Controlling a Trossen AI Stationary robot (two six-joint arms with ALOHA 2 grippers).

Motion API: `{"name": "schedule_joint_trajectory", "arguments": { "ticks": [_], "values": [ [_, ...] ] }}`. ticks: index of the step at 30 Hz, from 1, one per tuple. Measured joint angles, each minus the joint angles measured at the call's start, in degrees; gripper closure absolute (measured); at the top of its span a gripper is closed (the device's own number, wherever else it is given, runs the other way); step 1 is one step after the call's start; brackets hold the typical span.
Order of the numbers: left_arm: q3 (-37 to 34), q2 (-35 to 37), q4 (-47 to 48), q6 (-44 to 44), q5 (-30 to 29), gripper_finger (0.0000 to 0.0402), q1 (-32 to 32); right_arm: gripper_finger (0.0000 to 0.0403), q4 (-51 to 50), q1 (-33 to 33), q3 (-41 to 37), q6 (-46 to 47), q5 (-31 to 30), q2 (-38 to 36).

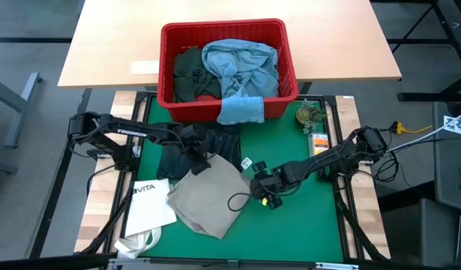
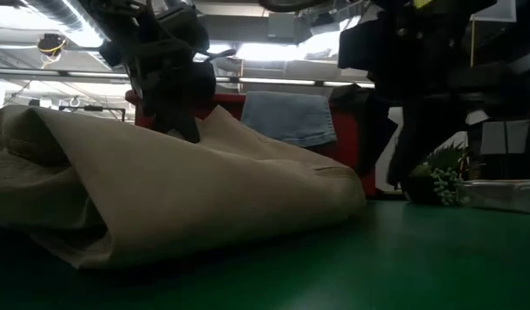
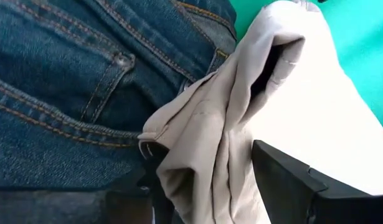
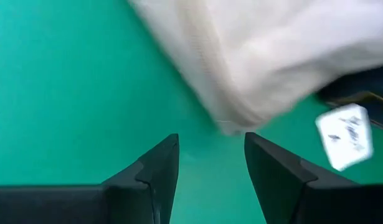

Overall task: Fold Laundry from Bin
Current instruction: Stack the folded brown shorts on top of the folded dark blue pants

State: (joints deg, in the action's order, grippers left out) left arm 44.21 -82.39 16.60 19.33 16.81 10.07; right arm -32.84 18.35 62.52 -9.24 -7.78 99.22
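Looking down from the high view, I see the red plastic bin (image 1: 167, 67) with slotted sides at 12 o'clock on the green mat (image 1: 305, 217). Soft light blue jeans (image 1: 241, 67) and a dark green piece (image 1: 187, 73) sit in it, and a small light blue cloth (image 1: 240, 110) hangs over its rim. Tan trousers (image 1: 208, 196) lie crumpled at the middle, over dark navy jeans (image 1: 174, 157). A white tote bag (image 1: 149, 204) lies at 8 o'clock.

From the low view, the trousers make a smooth, puffy heap.

In the left wrist view, my left gripper (image 3: 207, 186) has its fingers apart around a fold of the tan cloth, on stitched denim.

In the right wrist view, my right gripper (image 4: 211, 163) is wide open and holds nothing, just beside the trousers' edge.
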Motion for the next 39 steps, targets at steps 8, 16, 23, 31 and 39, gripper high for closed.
{"name": "schedule_joint_trajectory", "arguments": {
  "ticks": [8, 16, 23, 31, 39],
  "values": [
    [0.0, 0.0, -0.1, 0.0, -1.5, 0.0266, -0.8, 0.0221, 3.5, 0.0, -1.7, 1.8, -1.4, 1.2],
    [0.0, 0.0, -0.5, 0.0, -1.7, 0.0335, -0.8, 0.0221, 10.5, -0.4, -3.9, 1.8, -0.8, 1.1],
    [0.0, 0.0, -0.5, 0.0, -1.6, 0.0368, -0.8, 0.0221, 17.3, -0.8, -6.7, 4.8, 1.9, 1.1],
    [0.0, 0.0, -0.7, 0.0, -1.7, 0.0388, -0.8, 0.0245, 20.7, -0.8, -7.5, 4.7, 1.4, 1.1],
    [0.0, 0.0, -2.5, 1.1, -0.5, 0.0390, -0.9, 0.0383, 20.7, -0.8, -7.3, 0.2, 1.4, 1.1]
  ]
}}
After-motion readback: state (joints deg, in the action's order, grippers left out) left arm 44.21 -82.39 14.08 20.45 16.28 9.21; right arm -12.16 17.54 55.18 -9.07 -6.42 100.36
